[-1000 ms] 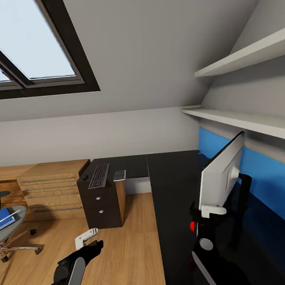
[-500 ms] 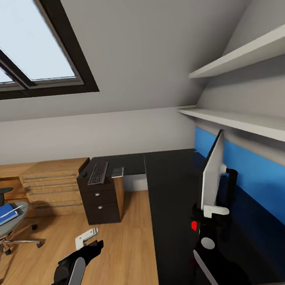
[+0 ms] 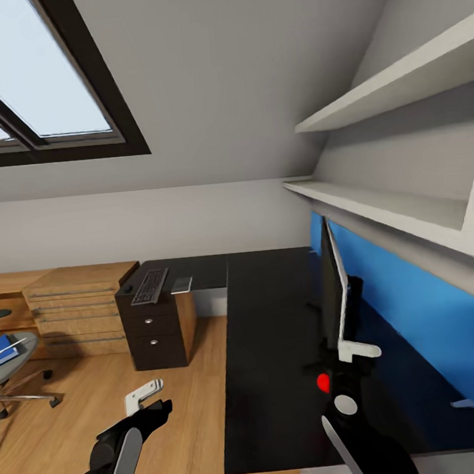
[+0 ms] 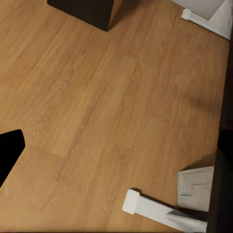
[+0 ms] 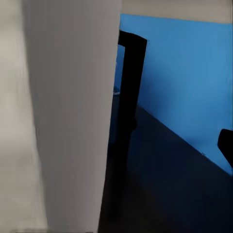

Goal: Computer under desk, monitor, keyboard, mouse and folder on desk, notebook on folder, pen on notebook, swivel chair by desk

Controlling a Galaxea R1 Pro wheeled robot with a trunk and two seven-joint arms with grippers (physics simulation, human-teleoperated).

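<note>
Looking through the head camera, I see the monitor [image 3: 335,293] edge-on, a thin dark slab with a pale back edge, upright above the black L-shaped desk [image 3: 268,349] near the blue wall panel [image 3: 417,322] on the right. Its black stand [image 3: 355,306] sits behind it. My right gripper [image 3: 351,349] is at the monitor's lower near corner, one white finger against the edge, and it appears open, not clamped on the screen, though I cannot see both fingers clearly. In the right wrist view the monitor [image 5: 73,116] is a broad pale grey surface close to the lens, with the black stand [image 5: 128,97] beyond it, over the dark desk [image 5: 165,184] and in front of the blue wall panel [image 5: 184,82].

My left gripper [image 3: 144,396] hangs over the wooden floor [image 3: 173,415], left of the desk; its white fingers hold nothing, and I cannot tell how far apart they stand. The left wrist view looks down on floor planks [image 4: 97,107].

On the far left arm of the desk, the dark keyboard [image 3: 149,285] lies flat above a drawer unit [image 3: 156,334], with a small grey flat item [image 3: 181,284] just to its right and what looks like the mouse [image 3: 127,288], small and dark, just left of it. At the far left edge stands the swivel chair [image 3: 11,364], grey-seated, carrying the blue folder [image 3: 1,349] with a pale, thin object across it that is too small to identify.
</note>
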